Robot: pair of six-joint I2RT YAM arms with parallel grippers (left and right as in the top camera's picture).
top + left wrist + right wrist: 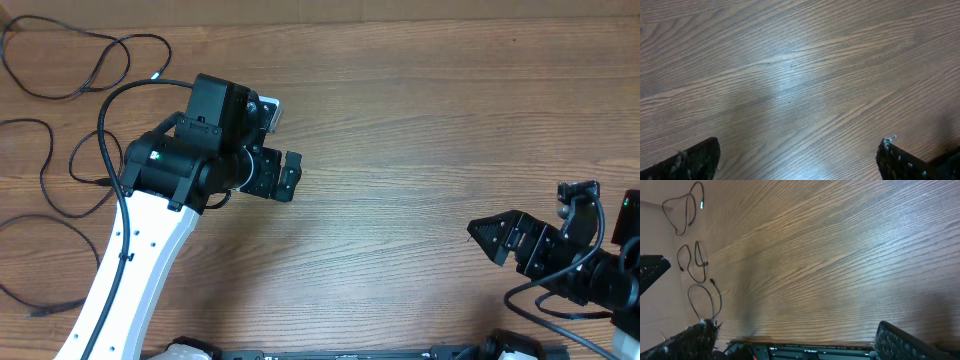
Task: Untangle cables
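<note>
Three thin black cables lie apart as loose loops at the table's left: one at the far corner (76, 95), one in the middle (47, 160), one near the front (50, 310). The right wrist view shows them far off at its left (688, 210) (690, 262) (720, 302); the top one has a pale tip (702, 203). My left gripper (292, 175) (797, 165) hovers open over bare wood, right of the cables, with nothing between its fingers. Near the right front, my right gripper (485, 243) (795, 345) is open and empty, pointing left.
The left arm's white link (130, 270) and its thick black wire (103, 130) pass over the front-left area near the middle cable. A black rail (815, 352) runs along the table's front edge. Bare wood spans the table's centre and far right.
</note>
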